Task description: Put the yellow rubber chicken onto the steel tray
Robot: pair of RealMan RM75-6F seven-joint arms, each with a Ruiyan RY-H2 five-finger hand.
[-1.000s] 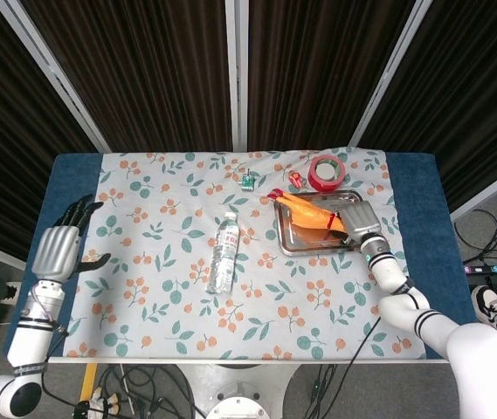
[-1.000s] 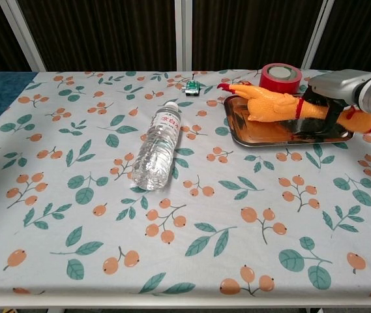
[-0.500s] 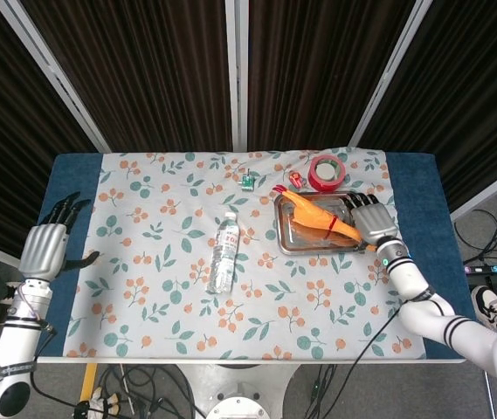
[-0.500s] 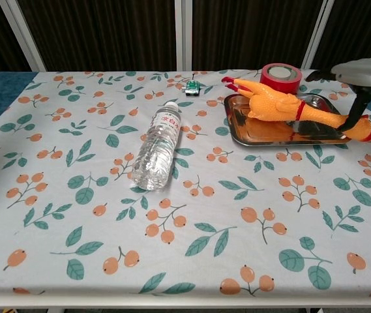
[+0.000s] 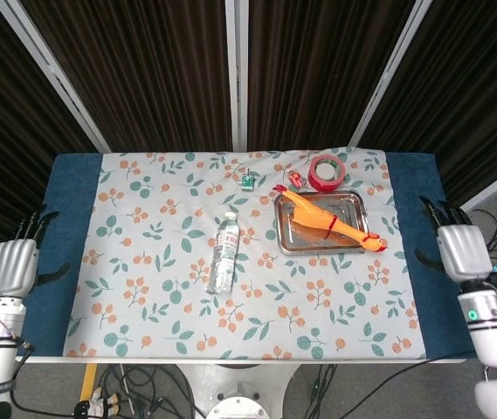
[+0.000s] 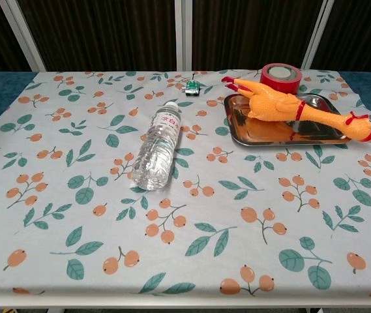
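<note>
— Look, the right hand (image 5: pixel 463 251) has let go of the rubber chicken (image 5: pixel 327 223) and has pulled back. A moment ago it was over the steel tray (image 5: pixel 349 204); now it hangs beyond the right edge of the table (image 5: pixel 407 227), empty, fingers spread.

— So where is the chicken now?

— It lies across the tray, from the far left corner to the near right one. The body rests inside, but the head sticks out over the near right rim, above the flowered cloth (image 5: pixel 169 262). I think the task is practically done.

— And the left hand (image 5: pixel 12 264)?

— It has also moved away, out past the left edge of the table. It holds nothing; the fingers seem loosely apart, though from this angle I cannot see them well.

— Is anything else touched?

— No. The water bottle (image 5: pixel 223 252) lies in the middle of the cloth, and the red tape roll (image 5: pixel 325 172) sits just behind the tray.
</note>
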